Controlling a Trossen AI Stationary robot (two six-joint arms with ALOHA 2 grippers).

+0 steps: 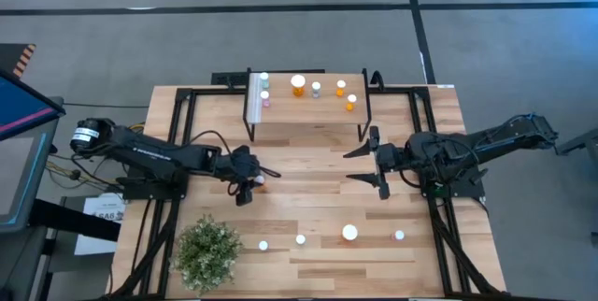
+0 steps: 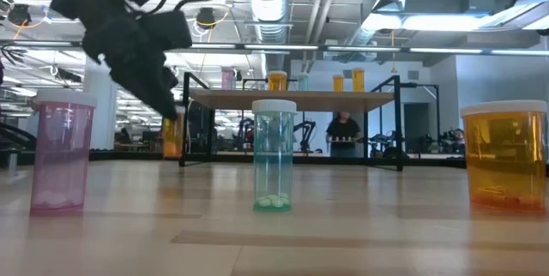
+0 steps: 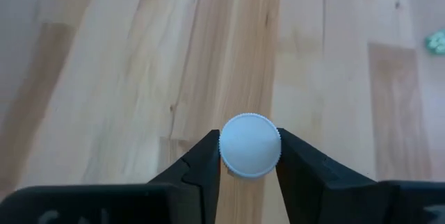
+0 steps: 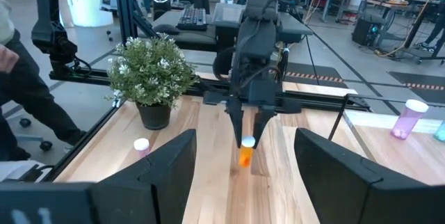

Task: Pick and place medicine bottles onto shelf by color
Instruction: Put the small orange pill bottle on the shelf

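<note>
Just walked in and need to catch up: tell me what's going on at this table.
The left gripper is shut on an orange bottle at mid-table, gripping its white cap. The right gripper waits open, just in front of the shelf. Several bottles already stand on the shelf, and four more sit on the table in a row along the front.

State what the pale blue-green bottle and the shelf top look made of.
Pale blue-green bottle: seemingly clear tinted plastic, glossy; pills show through its wall. Its white cap looks opaque and matte. Shelf top: light wood plank, visible grain, on thin black legs, probably metal.
</note>
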